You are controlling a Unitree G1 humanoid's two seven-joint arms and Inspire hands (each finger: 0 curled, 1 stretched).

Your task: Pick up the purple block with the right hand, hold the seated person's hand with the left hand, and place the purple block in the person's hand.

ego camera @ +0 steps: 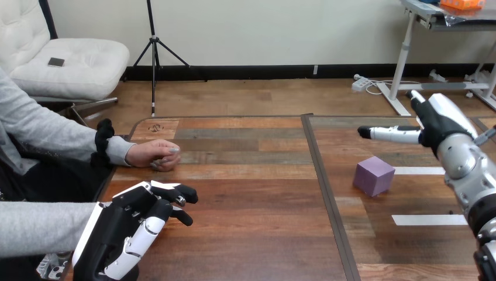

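The purple block [374, 175] sat on the counter [251, 234] at its right side, untouched. The right hand [436, 124] hung spread wide just beyond it, holding nothing. The left hand [126, 227] lay loosely open and empty, near the person's hand [154, 155], which rested on the counter.

Bare table [245, 193] surrounds the purple block [374, 175].

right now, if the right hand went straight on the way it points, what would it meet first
Likely nothing soon: the right hand points toward the table's far edge and somewhat left, apparently clear of the purple block, over bare table. Its height is unclear.
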